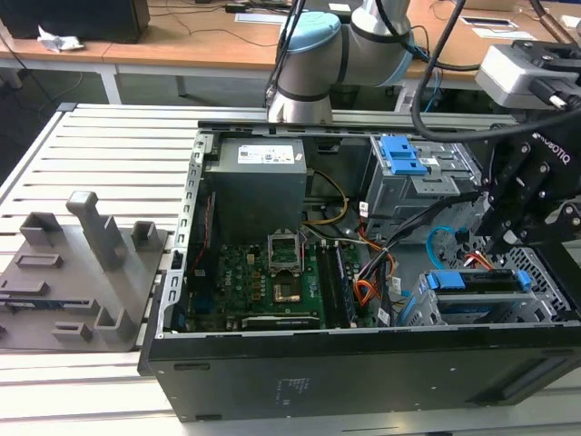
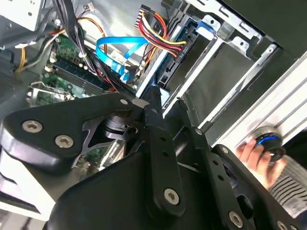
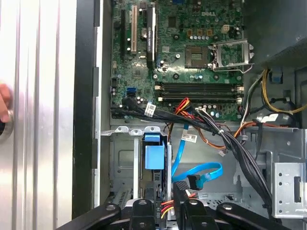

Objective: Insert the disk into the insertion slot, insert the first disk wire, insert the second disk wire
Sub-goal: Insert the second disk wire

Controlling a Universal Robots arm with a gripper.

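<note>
The disk [image 1: 477, 282], in its bright blue carrier, sits inside the insertion slot [image 1: 545, 295], a silver perforated cage at the exterior view's right end of the open computer case. In the first wrist view the carrier's blue tab [image 3: 154, 155] stands in the cage [image 3: 122, 163]. My black gripper [image 1: 504, 238] hangs just above the disk's end. Red and yellow power wires [image 3: 166, 208] run right by the gripper [image 3: 165, 206], and in the second wrist view they [image 2: 160, 33] lead down to a black plug near the gripper [image 2: 160, 98]. A blue flat wire [image 3: 201, 173] loops loose beside it.
A taller grey cage with a blue latch [image 1: 404, 159] stands behind the slot. The motherboard [image 1: 272, 282] and power supply [image 1: 259, 182] take up the rest of the case. A grey fixture block [image 1: 82, 272] lies on the table. A person's hand [image 2: 256, 153] rests on a knob outside the case.
</note>
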